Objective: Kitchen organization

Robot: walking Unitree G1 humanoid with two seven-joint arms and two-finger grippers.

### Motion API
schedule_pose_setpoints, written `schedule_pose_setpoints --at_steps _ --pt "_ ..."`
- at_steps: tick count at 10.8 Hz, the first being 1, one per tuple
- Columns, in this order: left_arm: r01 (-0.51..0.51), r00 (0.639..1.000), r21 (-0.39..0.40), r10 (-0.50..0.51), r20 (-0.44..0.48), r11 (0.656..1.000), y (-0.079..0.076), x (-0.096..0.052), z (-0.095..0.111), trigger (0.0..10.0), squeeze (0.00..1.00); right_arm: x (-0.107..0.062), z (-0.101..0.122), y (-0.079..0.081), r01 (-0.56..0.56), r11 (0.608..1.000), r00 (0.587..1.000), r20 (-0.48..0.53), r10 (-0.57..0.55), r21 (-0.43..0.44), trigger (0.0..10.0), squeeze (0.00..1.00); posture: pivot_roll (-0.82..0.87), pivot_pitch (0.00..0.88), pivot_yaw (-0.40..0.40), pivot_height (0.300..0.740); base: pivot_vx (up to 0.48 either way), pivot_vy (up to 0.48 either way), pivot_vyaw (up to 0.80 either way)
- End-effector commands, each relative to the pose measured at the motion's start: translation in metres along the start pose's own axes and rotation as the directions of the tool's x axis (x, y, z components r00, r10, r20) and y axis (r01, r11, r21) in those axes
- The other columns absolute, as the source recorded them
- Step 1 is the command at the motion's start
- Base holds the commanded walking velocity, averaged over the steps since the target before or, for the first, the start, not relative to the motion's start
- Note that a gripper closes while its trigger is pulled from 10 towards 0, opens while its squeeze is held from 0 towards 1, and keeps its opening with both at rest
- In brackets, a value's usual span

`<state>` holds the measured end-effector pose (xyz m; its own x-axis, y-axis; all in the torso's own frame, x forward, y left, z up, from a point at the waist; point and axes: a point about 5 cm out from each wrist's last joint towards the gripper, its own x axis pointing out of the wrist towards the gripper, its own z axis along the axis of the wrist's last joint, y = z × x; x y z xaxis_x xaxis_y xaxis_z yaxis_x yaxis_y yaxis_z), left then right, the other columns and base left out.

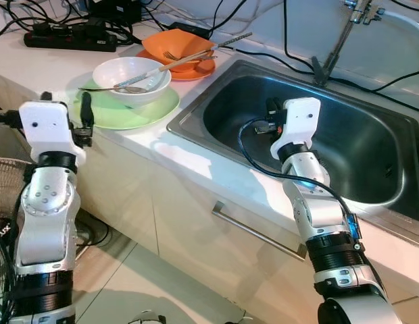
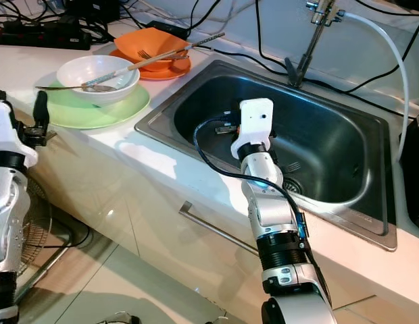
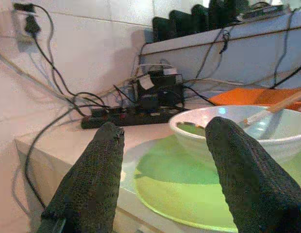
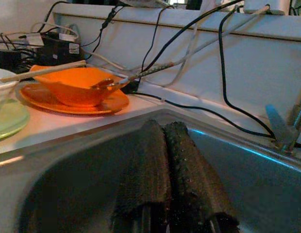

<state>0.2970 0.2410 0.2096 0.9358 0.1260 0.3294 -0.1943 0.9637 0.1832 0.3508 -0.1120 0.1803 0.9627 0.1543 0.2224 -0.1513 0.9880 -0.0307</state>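
Observation:
A white bowl [image 1: 132, 77] holding a spoon and chopsticks rests on a green plate [image 1: 125, 113] at the counter's left end. Behind it an orange bowl [image 1: 177, 46] with a fork sits on an orange plate [image 1: 196, 71]. My left gripper [image 3: 165, 133] is open at the counter's front-left edge, just short of the green plate [image 3: 189, 194], with nothing between its fingers [image 1: 86, 111]. My right gripper [image 4: 165, 128] is shut and empty, held over the steel sink [image 1: 372, 162], its fingers [image 1: 272, 108] pointing at the back wall.
A faucet [image 1: 358, 13] and several black cables run along the wall behind the sink. A black power strip [image 1: 67, 39] lies at the counter's back left. A fan [image 1: 3, 196] stands on the floor on the left. A drawer handle [image 1: 257, 233] juts from the cabinet front.

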Motion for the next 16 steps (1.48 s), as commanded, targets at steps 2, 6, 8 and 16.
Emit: schedule_pose_setpoints --at_steps 2,6,8,16 --pt "0.091 0.996 -0.034 -0.091 -0.003 0.995 -0.007 0.01 0.002 10.0 0.0 0.0 0.003 -0.001 0.0 1.0 1.0 0.019 0.0 -0.002 10.0 0.0 -0.03 0.045 -0.107 0.74 0.0 0.0 0.0" --pt "0.131 0.991 -0.034 -0.131 0.0 0.991 0.0 0.024 0.004 10.0 0.0 -0.001 0.002 -0.001 0.003 1.0 1.0 0.02 -0.003 -0.002 10.0 0.0 -0.03 0.039 -0.102 0.74 0.0 0.0 0.0" --pt "0.15 0.989 -0.041 -0.15 0.007 0.988 0.0 0.03 0.006 10.0 0.0 -0.002 0.002 0.001 -0.002 1.0 1.0 0.023 0.002 0.002 10.0 0.0 -0.03 0.033 -0.097 0.74 0.0 0.0 0.0" --pt "0.136 0.989 -0.079 -0.141 -0.053 0.988 0.006 0.042 -0.006 10.0 0.0 -0.003 0.002 0.002 -0.012 1.0 1.0 0.021 0.012 -0.003 10.0 0.0 -0.04 0.021 -0.097 0.74 0.0 0.0 0.0"
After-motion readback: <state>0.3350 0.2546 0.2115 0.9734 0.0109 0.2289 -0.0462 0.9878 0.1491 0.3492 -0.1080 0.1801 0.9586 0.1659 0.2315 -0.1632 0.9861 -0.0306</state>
